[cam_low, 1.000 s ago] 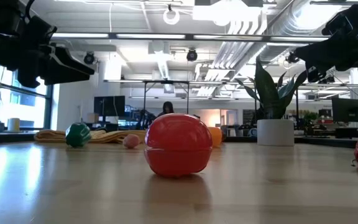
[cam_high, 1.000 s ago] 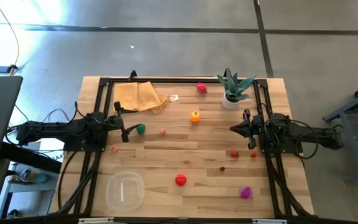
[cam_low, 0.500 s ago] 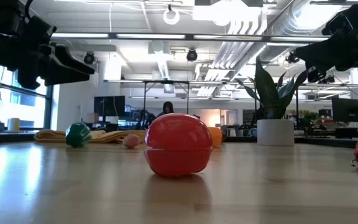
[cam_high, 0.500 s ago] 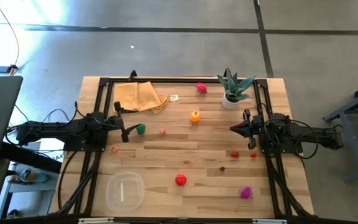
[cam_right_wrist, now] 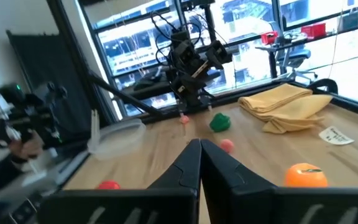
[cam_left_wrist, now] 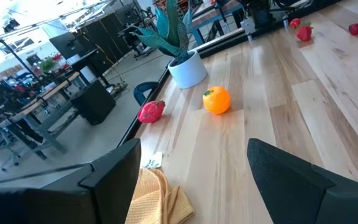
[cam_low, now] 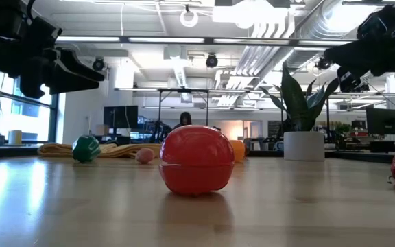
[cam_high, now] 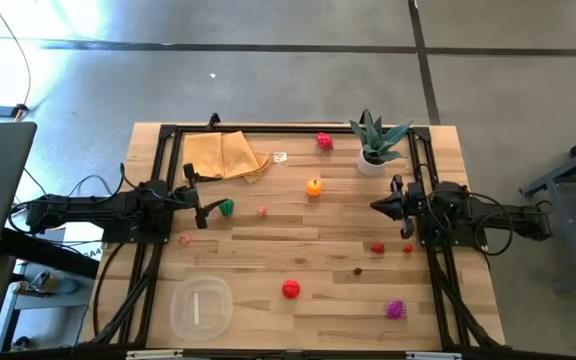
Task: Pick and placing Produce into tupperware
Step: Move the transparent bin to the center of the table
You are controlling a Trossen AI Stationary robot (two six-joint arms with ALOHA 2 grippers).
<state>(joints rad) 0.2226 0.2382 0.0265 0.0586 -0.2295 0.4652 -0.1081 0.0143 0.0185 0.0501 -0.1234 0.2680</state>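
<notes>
Clear tupperware [cam_high: 201, 307] empty at the worktop's [cam_high: 318, 225] near left corner, red fruit [cam_high: 290, 289] beside it. Farther back, left gripper [cam_high: 204, 208] hovering, fingers spread, seemingly just short of green piece [cam_high: 226, 207]; right gripper [cam_high: 375, 206] raised, fingers pressed together. Orange fruit [cam_high: 313, 186] beyond.

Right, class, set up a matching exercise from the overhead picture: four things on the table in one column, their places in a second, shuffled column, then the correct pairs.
Things:
1. tupperware
2. tan cloth
3. potted plant
4. magenta spiky piece

Places:
A. far edge, right arm's side
B. near edge, right arm's side
C. near edge, left arm's side
D. far edge, left arm's side

Pairs: 1-C, 2-D, 3-A, 4-B
</notes>
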